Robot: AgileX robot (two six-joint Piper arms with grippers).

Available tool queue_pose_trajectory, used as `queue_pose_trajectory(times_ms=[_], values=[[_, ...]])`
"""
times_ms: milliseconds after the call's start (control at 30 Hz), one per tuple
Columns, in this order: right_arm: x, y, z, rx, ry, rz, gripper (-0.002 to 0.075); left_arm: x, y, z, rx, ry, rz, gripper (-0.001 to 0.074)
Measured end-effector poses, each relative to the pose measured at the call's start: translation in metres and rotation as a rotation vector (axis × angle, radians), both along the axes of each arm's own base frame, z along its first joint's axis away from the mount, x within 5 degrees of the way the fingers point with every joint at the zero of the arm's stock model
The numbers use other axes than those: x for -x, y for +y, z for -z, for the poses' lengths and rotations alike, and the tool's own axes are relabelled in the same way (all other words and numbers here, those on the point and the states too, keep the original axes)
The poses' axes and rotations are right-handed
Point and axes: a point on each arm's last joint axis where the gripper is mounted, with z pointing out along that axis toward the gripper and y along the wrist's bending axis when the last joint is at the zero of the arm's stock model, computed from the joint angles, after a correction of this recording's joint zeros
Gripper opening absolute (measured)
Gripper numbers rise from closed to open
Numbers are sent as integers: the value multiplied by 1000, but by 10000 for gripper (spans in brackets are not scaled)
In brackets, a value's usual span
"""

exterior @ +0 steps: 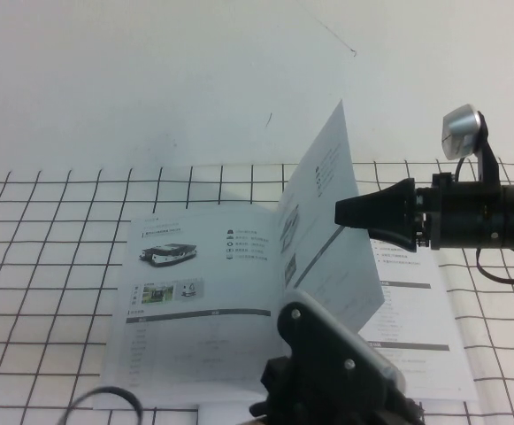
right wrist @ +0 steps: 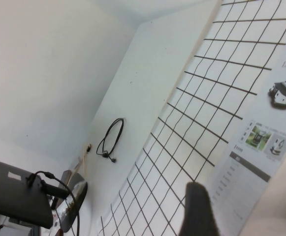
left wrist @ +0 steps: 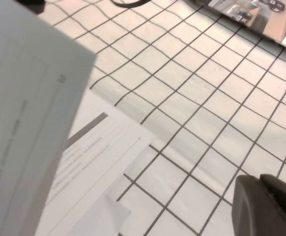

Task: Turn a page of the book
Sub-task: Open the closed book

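- The book [exterior: 203, 301] lies open on the grid-lined table [exterior: 53, 266]; the page [exterior: 327, 221] stands nearly upright above the spine.
- The right gripper [exterior: 341, 213], jaws spread and holding nothing, has the page's edge between its fingers; judged best to sweep leftward, keeping contact until it falls flat.
- The left gripper [exterior: 327, 354] hangs near the spine's front end, grip unclear, possibly obstructing.

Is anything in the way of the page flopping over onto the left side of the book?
Yes, one right gripper finger is on the page's left side. The page stands upright at the book's middle, the right gripper's fingers on both sides of it. The left gripper sits low near the front edge, beside that path.
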Motion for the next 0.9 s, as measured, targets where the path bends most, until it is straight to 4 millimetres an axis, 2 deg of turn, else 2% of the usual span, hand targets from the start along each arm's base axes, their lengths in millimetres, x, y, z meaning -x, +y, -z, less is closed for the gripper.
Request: queue_pose_trajectory(times_ms=[133,300,433,633,900], values=[[4,8,-5,-2,-13,-24,441,3,-19,19,5,-45,-34,-3],[9,18,-8,-4,-25,-56,441,-11,-26,36,36,-86,-189,-3],[11,21,-9,-6,-30,-65,441,-24,-21,41,75,-102,-367,-3],[12,21,-15,-8,-45,-67,441,-40,-8,46,84,-47,-538,-3],[21,20,-41,-20,-124,-67,441,-45,1,49,88,16,-665,-3]])
